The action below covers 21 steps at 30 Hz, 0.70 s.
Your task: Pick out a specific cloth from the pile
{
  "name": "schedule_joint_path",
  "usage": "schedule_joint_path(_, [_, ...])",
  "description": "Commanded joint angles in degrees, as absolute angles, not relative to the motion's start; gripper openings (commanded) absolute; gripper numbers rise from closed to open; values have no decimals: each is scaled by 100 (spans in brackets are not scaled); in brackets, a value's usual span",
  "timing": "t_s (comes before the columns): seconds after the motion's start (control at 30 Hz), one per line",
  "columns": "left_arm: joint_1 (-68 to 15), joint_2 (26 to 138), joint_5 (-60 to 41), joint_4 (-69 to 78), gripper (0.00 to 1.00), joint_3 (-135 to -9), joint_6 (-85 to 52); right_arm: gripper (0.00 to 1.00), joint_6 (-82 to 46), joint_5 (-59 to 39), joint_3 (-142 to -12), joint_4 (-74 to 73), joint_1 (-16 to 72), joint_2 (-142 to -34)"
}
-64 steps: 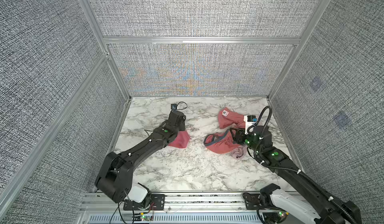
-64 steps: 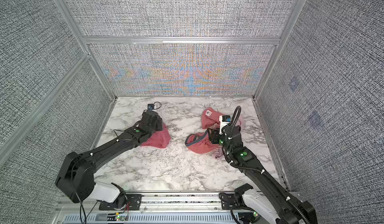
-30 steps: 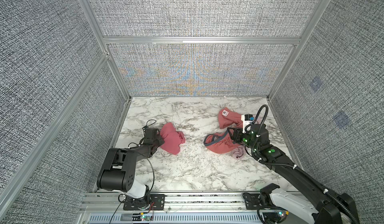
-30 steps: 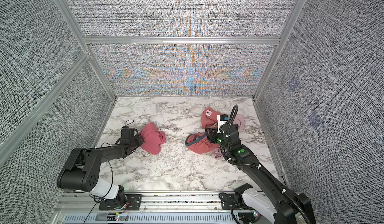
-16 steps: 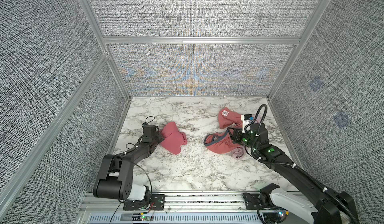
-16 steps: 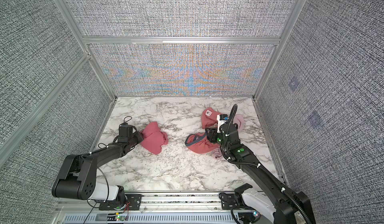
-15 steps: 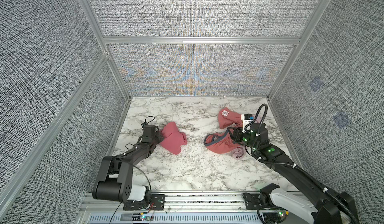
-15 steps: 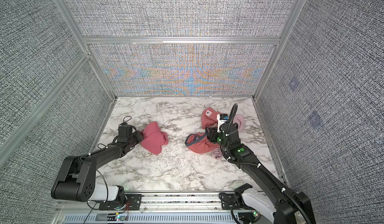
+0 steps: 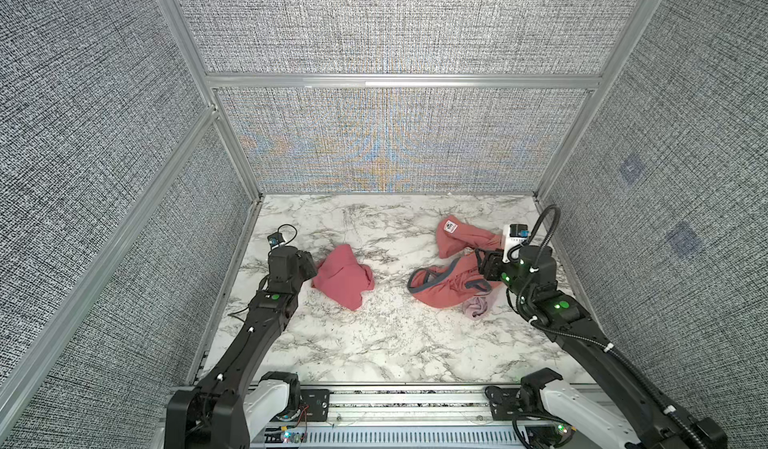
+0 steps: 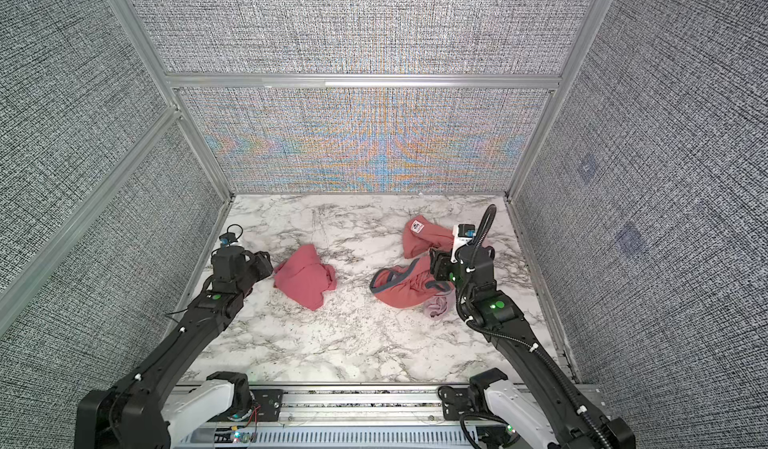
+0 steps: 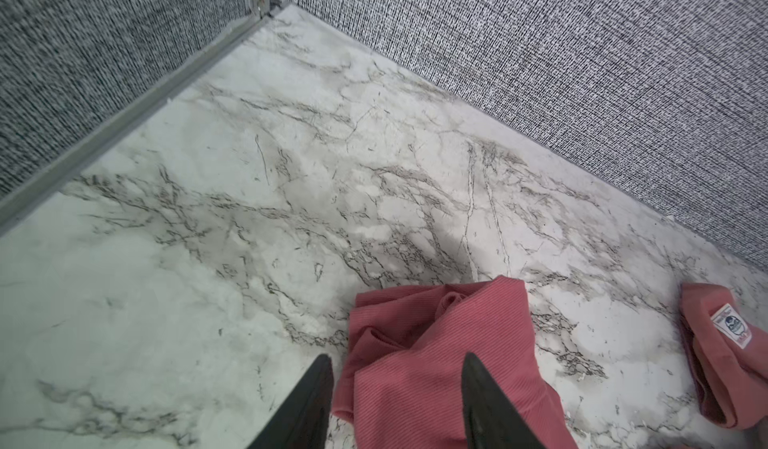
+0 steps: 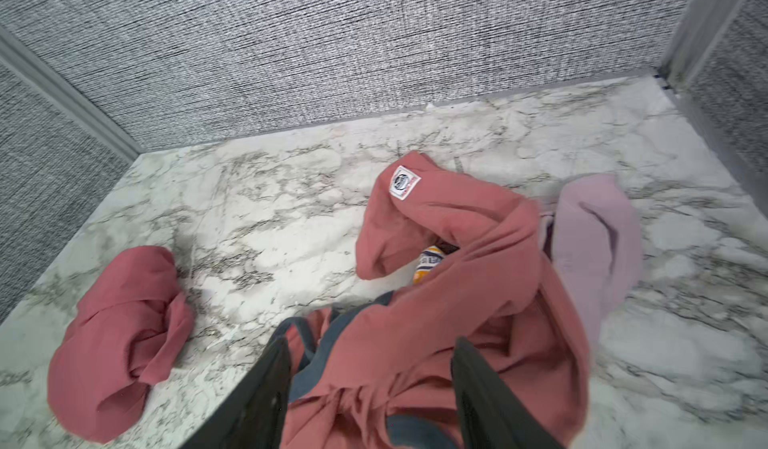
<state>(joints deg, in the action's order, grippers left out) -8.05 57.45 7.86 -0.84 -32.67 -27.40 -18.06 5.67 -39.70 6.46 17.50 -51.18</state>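
1. The cloth (image 9: 343, 278) lies alone on the left part of the marble table (image 9: 374, 343). It is well apart from the pile (image 9: 453, 284), which sits on the right, near the side wall.
2. The left gripper (image 11: 395, 357) has its jaws apart. In the left wrist view the near edge of the cloth lies between the two fingers (image 11: 307, 405), but we see no pinch on it.
3. We think the first risk is here. The fingertips are well above the folds, but if this arm pulls away low, a tip can catch the fabric and drag the cloth.
4. The right gripper (image 12: 372, 343) also has its jaws wide apart, over the salmon garment with grey-blue edging (image 12: 478, 268). Bunched fabric lies well below the fingers.
5. If these jaws go down, close and lift, they take the wrong garment. The pale lilac garment (image 12: 594, 239) lies partly under it and may come along.
6. Both reds are nearly the same, so only the edging and the white patch (image 12: 403, 181) tell them apart. A confusion is easy.
7. The left arm reaches from the front rail along the left wall, and its wrist turns inward toward the cloth. The right arm rises from the front right, bends at the elbow and tilts down over the pile.
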Motion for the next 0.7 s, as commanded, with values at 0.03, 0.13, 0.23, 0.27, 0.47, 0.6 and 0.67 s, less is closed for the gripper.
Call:
schedule_joint_path(0.03, [-800,5301,1053,578,54,-2932,-2048,64,-1823,920,-3775,541,1488,-5097])
schedule_joint_path(0.13, [-802,5164,1182,1006,56,-2710,-1683,66,-1870,1104,-3604,251,1251,-5200])
schedule_joint_path(0.23, [-801,5248,1433,1268,58,-2583,-1372,67,-1954,1252,-3348,-188,988,-5350])
schedule_joint_path(0.27, [-803,5299,1503,1363,59,-2540,-1264,68,-1963,1301,-3267,-345,915,-5413])
schedule_joint_path(0.47, [-800,5648,1345,2483,59,-2067,-537,70,-1637,2002,-2778,-1221,606,-5882])
schedule_joint_path(0.6, [-802,5670,1423,3067,59,-1725,-224,71,-1432,2512,-2165,-2190,464,-6012])
schedule_joint_path(0.67, [-801,5644,1424,3337,59,-1563,-39,72,-1350,2598,-2033,-2269,409,-5905])
